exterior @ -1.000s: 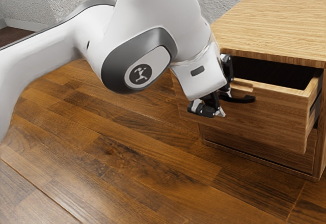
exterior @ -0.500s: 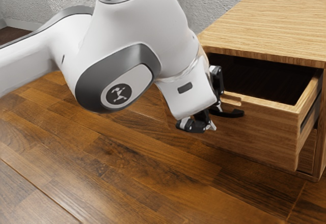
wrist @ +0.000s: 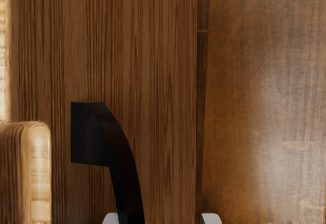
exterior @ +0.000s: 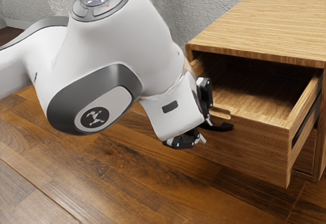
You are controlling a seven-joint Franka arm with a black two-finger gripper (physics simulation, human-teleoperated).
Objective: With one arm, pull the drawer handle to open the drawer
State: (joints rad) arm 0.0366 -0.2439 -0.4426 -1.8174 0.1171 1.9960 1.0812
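Note:
The wooden cabinet (exterior: pixel 265 25) stands at the exterior view's right with its top drawer (exterior: pixel 244 142) pulled well out, its bare inside showing. A black curved handle (exterior: pixel 222 127) sits on the drawer's front panel. My gripper (exterior: pixel 199 119) is at that handle, open, with the fingers spread wide above and below it. In the wrist view the handle (wrist: pixel 109 147) curves down between my two pale fingertips (wrist: pixel 210 218), close to one and clear of the other, against the drawer front (wrist: pixel 142 56).
A dark wooden floor (exterior: pixel 127 183) stretches in front of the cabinet. A lower drawer (exterior: pixel 305 158) below the open one looks shut. A rough grey wall (exterior: pixel 204 0) runs behind. My large white arm (exterior: pixel 102 76) covers the exterior view's left half.
The top drawer has slid further out toward the exterior view's left. My hand has drawn back with the handle, and the arm's elbow has swung lower and leftward.

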